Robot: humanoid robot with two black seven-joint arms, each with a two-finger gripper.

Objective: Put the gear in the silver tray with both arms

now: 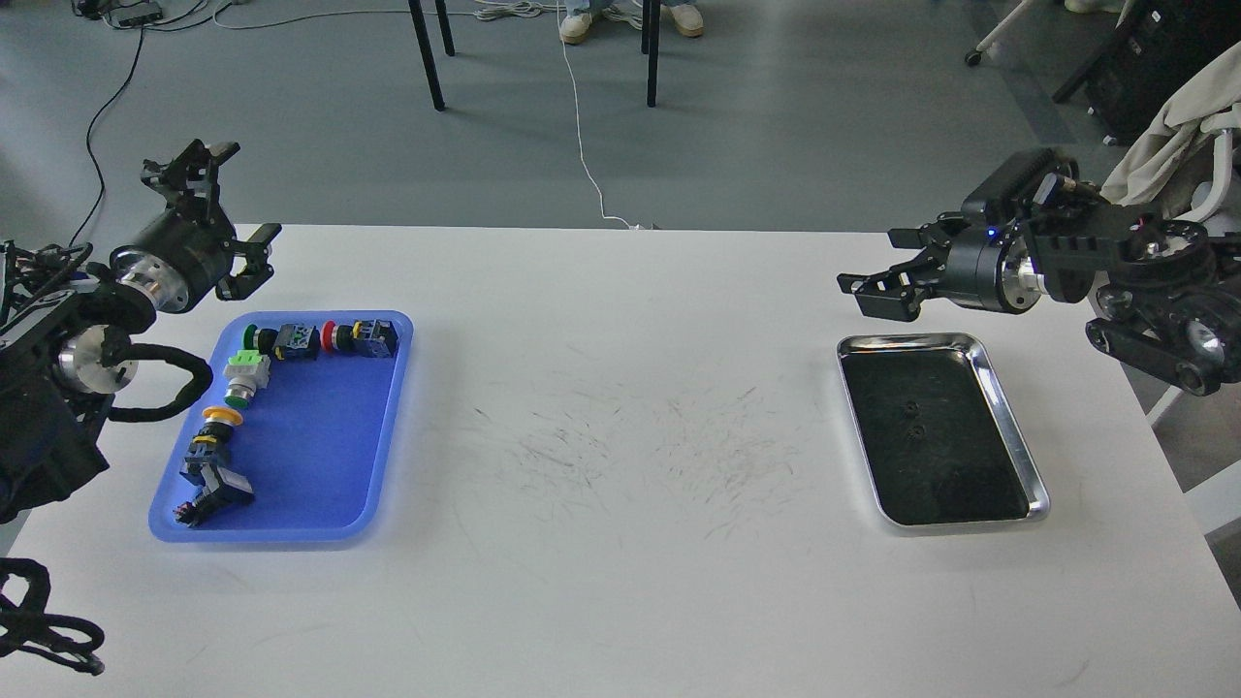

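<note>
White table (620, 407), scuffed with dark marks across its middle, carrying 2 trays well apart. Silver tray (1008, 407) at the right side: shiny raised rim, dark floor, nothing resting in it. Blue tray (330, 465) at the left side, holding a bent row of small push-button parts along its far and left edges: green button (250, 336), red button (332, 336), blue-and-black switch block (376, 338), white-and-green switch (244, 374), yellow button (222, 416), and a black-and-blue piece (215, 482) near the front corner. My left gripper (236, 208) hangs just beyond the blue tray's far left corner, fingers spread wide, holding nothing. My right gripper (890, 281) hovers just past the far edge of the silver tray, fingers apart, holding nothing. Grey floor (776, 126) beyond the table, with chair legs (427, 53) and a white cable (582, 136).
</note>
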